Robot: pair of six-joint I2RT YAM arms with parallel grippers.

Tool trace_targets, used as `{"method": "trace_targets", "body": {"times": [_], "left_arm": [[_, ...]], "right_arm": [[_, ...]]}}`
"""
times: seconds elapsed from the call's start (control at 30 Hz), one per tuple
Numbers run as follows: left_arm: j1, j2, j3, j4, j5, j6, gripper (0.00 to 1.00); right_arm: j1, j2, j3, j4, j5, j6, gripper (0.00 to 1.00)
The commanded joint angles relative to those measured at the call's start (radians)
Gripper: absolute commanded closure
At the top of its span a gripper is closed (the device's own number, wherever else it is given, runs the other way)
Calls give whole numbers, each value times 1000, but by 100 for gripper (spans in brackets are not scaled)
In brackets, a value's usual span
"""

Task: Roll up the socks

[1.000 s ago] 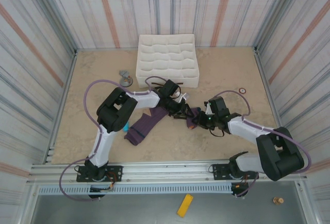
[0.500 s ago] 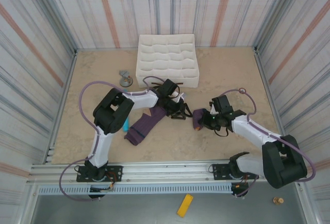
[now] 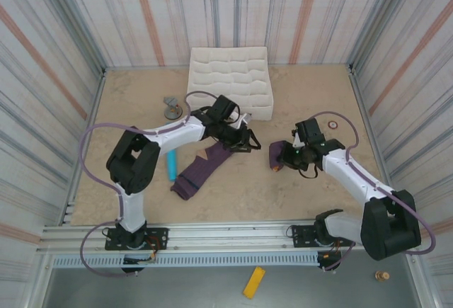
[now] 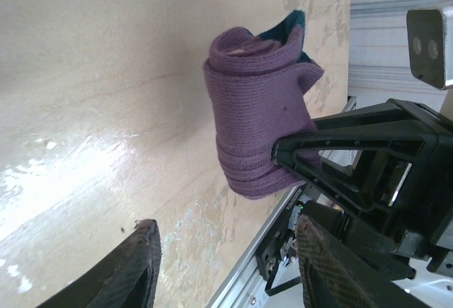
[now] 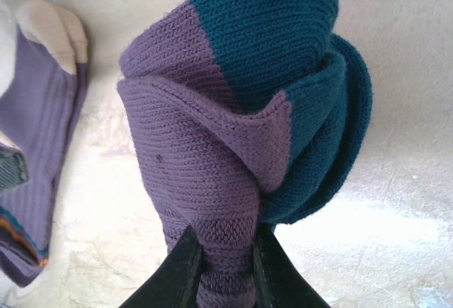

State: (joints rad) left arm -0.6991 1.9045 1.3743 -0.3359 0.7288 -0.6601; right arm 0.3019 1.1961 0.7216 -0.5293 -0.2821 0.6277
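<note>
**Rolled sock pinched in the right gripper**

The right gripper (image 5: 225, 269) is closed on the lower end of a rolled sock (image 5: 205, 166), with its two black fingers (image 5: 177, 276) pressing into the purple knit from either side. The roll stands up from the fingers. Its purple layers wrap round one another, and a dark teal toe (image 5: 283, 32) folds over the top and down the right side.

Behind it is a pale, marbled tabletop (image 5: 403, 180). A second sock (image 5: 42, 117) lies on the tabletop at the left edge, apart from the roll. It is ribbed purple with a pale tan toe (image 5: 51, 28) at the upper left and a thin orange stripe near the bottom corner.
</note>
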Motion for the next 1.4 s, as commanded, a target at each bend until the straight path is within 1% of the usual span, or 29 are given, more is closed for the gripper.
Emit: {"method": "trace_targets", "body": {"times": [0.0,0.17,0.33,0.47,0.57,0.67,0.77,0.87,1.07,1.23,1.37], "left_arm": [[42,-81,36,-108,-40,49,46],[135,-132,73,-235,-66,110,44],[232,-145,151,-386,-154,205,41],[311,-121,271,-528,-287,287,38],[362,-85,353,-586,-405,332,37],[400,-25,432,-626,-488,374,38],[423,42,492,-633,-517,386,38],[425,118,558,-642,-574,411,39],[424,259,687,-679,-674,433,42],[424,310,763,-713,-683,439,48],[425,309,728,-713,-671,439,53]], "right_arm": [[-6,-6,74,-66,22,-50,100],[-6,31,193,-111,36,-87,100],[-5,92,317,-133,38,-137,100],[2,150,422,-153,32,-178,100],[9,182,490,-158,27,-216,100],[14,213,551,-167,9,-249,100],[17,237,596,-172,2,-261,100],[17,256,623,-179,-8,-268,100],[19,263,627,-189,-15,-277,100],[18,261,611,-184,-16,-278,100],[19,266,608,-171,-17,-276,100]]}}
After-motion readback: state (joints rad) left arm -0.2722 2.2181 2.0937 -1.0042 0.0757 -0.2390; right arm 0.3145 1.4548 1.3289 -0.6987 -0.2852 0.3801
